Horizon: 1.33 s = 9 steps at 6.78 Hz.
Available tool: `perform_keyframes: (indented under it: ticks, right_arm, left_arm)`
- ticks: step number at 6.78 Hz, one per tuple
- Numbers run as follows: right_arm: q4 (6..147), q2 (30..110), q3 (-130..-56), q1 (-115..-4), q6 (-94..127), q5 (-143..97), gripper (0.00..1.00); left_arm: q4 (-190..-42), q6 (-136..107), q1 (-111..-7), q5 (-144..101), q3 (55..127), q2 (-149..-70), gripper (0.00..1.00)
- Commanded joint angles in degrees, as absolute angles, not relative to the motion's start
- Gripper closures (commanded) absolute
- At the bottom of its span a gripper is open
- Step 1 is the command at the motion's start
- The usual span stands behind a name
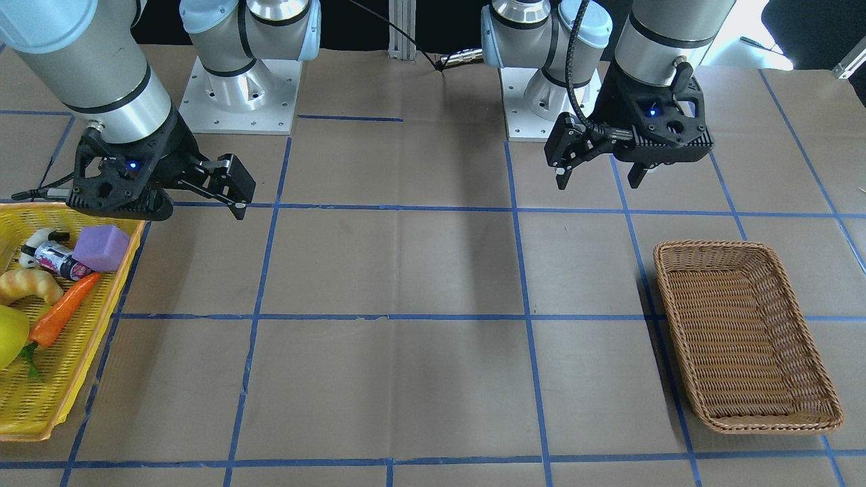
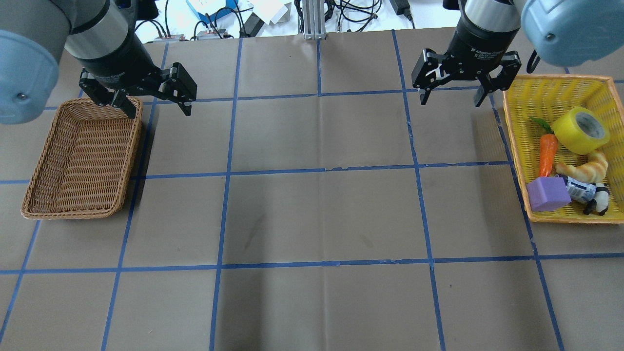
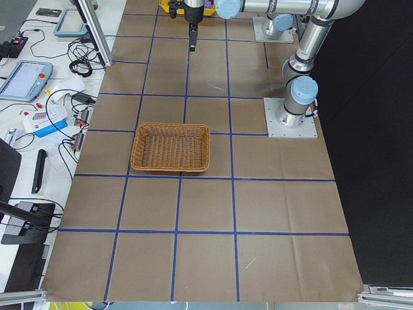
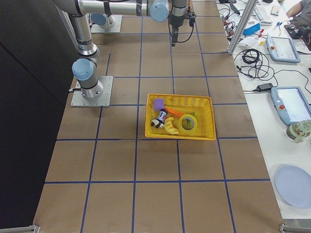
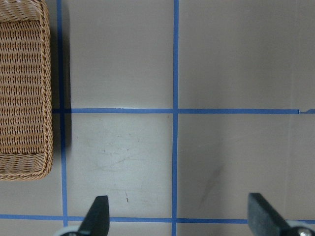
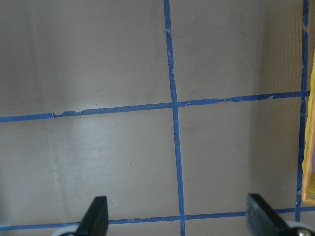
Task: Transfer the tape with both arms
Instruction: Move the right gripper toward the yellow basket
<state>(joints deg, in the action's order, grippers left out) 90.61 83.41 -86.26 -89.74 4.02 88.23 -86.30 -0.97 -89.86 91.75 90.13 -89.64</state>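
The yellow tape roll with a white core lies in the yellow basket at the table's right, beside a carrot; it also shows in the exterior right view. My right gripper hangs open and empty above the table, just left of that basket's far corner, apart from the tape. My left gripper is open and empty above the table to the right of the wicker basket. Both wrist views show spread fingertips over bare table, left gripper and right gripper.
The yellow basket also holds a carrot, a croissant, a purple block and a small bottle. The wicker basket is empty. Blue tape lines grid the brown table. Both arm bases stand at the robot's edge.
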Motion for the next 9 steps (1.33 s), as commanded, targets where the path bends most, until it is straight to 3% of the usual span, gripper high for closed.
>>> perform_keyframes:
  ticks: [1, 3, 5, 7, 9]
  right_arm:
    - [90.62, 83.41, -86.40, -89.74, 4.04, 88.24, 0.00]
    - [93.40, 82.45, -85.44, -87.56, -6.75, 88.24, 0.00]
    - [94.30, 80.00, -85.08, -73.38, -22.67, 87.02, 0.00]
    - [99.64, 68.70, -84.11, -58.69, -40.89, 80.73, 0.00]
    - [104.99, 61.20, -83.24, -55.55, -45.77, 78.92, 0.00]
  left_arm:
    - [-86.31, -0.97, -89.82, 91.76, 90.17, -89.65, 0.00]
    - [-86.31, -0.97, -89.82, 91.76, 90.44, -89.47, 0.00]
    - [-86.31, -0.97, -89.82, 91.85, 90.44, -89.38, 0.00]
    - [-86.31, -0.97, -89.82, 91.85, 90.44, -89.38, 0.00]
    - [-86.31, -0.97, -89.91, 91.85, 90.44, -89.38, 0.00]
